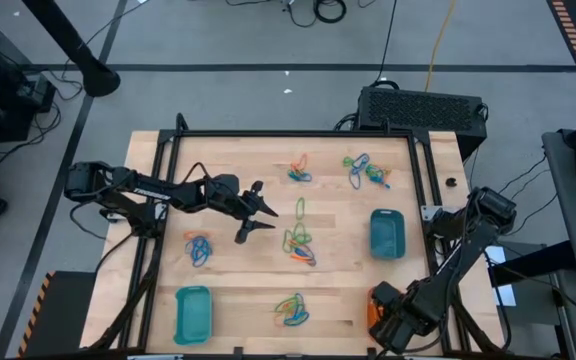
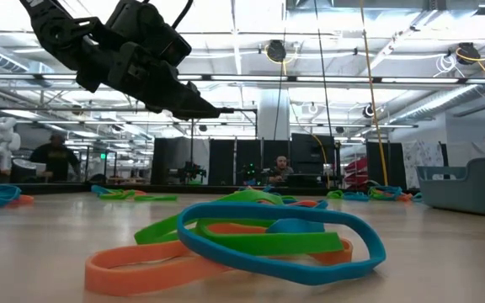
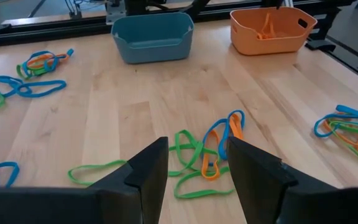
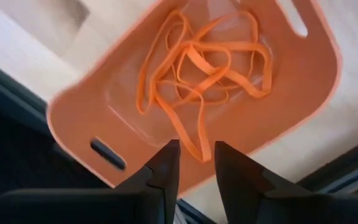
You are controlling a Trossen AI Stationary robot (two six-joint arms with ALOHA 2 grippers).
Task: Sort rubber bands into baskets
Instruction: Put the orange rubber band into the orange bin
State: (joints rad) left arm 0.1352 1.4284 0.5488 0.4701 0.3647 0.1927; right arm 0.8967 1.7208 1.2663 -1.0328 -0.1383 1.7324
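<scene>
My right gripper [image 4: 196, 163] points straight down over the orange basket [image 4: 79, 118], at the table's near right corner [image 1: 373, 300]. Its fingers stand open. Several orange rubber bands [image 4: 210, 68] lie tangled in the basket, and one loop end [image 4: 199, 149] shows in the gap between the fingertips, apart from both. My left gripper [image 3: 197, 180] hovers open over the middle of the table [image 1: 255, 211], above a pile of green, orange and blue bands [image 3: 207, 155].
Teal baskets stand at the right [image 1: 388, 233] and the near left [image 1: 193, 312]. Mixed band piles lie at the far middle [image 1: 300, 170], far right [image 1: 366, 170], left [image 1: 200, 248], centre [image 1: 300, 242] and near middle [image 1: 291, 310]. A black frame [image 1: 288, 134] borders the table.
</scene>
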